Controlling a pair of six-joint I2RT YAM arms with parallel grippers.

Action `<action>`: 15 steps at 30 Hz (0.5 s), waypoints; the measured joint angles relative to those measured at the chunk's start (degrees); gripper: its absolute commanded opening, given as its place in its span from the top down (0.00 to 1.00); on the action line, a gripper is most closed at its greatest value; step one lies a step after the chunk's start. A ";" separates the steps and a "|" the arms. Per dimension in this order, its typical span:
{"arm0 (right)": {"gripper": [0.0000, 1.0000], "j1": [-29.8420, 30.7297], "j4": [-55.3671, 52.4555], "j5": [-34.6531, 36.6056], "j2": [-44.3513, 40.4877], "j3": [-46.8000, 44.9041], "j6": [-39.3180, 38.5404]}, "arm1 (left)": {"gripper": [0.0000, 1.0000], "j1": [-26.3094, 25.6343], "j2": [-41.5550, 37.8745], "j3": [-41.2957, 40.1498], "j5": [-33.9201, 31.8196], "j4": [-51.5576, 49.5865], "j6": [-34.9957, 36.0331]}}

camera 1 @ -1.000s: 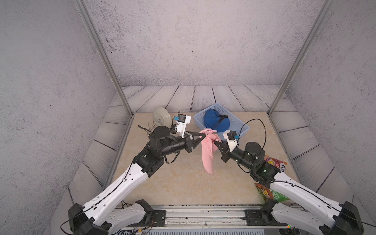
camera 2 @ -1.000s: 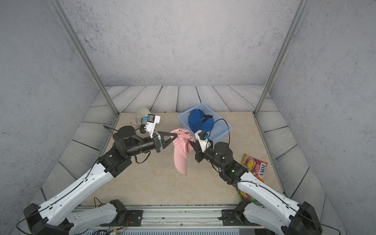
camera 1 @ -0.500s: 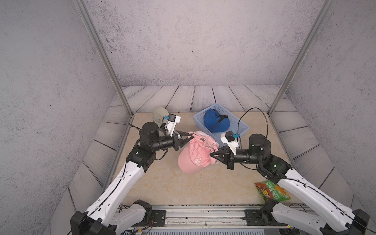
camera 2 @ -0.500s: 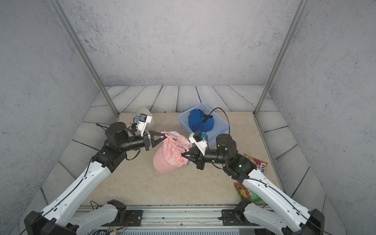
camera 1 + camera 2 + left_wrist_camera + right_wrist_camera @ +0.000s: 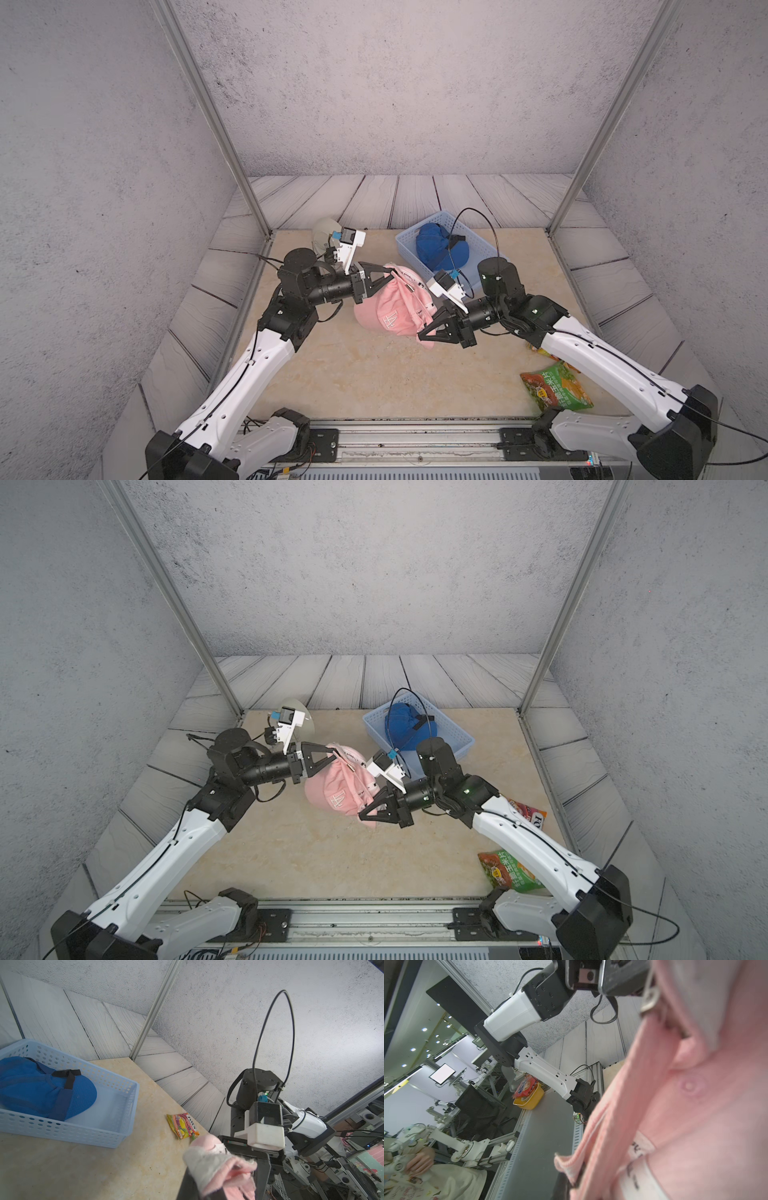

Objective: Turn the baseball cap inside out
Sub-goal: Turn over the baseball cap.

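Observation:
The pink baseball cap point(image 5: 390, 311) point(image 5: 336, 789) hangs well above the beige table point(image 5: 353, 374), stretched between my two grippers. Its crown bulges toward the front, with a white logo showing. My left gripper point(image 5: 390, 272) point(image 5: 332, 752) is shut on the cap's rear edge by the metal buckle. My right gripper point(image 5: 422, 334) point(image 5: 361, 814) is shut on the lower edge at the front right. In the left wrist view, pink and grey fabric point(image 5: 218, 1165) bunches over the left gripper point(image 5: 204, 1190). In the right wrist view, the cap's inside and sewn labels point(image 5: 675, 1126) cover the right gripper point(image 5: 575, 1182).
A light blue basket point(image 5: 405, 239) holding a blue cap point(image 5: 440, 249) stands at the back, right behind the right wrist. A beige plate stands at the back left. A green snack bag point(image 5: 555, 390) and another packet point(image 5: 528, 812) lie at the right.
The cap hung as a narrow folded strip a second ago; now it is spread with the crown bulging out. The grippers have moved apart, the right one lower and toward the front.

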 measured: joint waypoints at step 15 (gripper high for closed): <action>0.13 -1.27 -1.88 27.15 -17.55 -3.76 -7.39 | 1.00 2.51 -2.64 -0.28 -6.19 -2.89 -7.17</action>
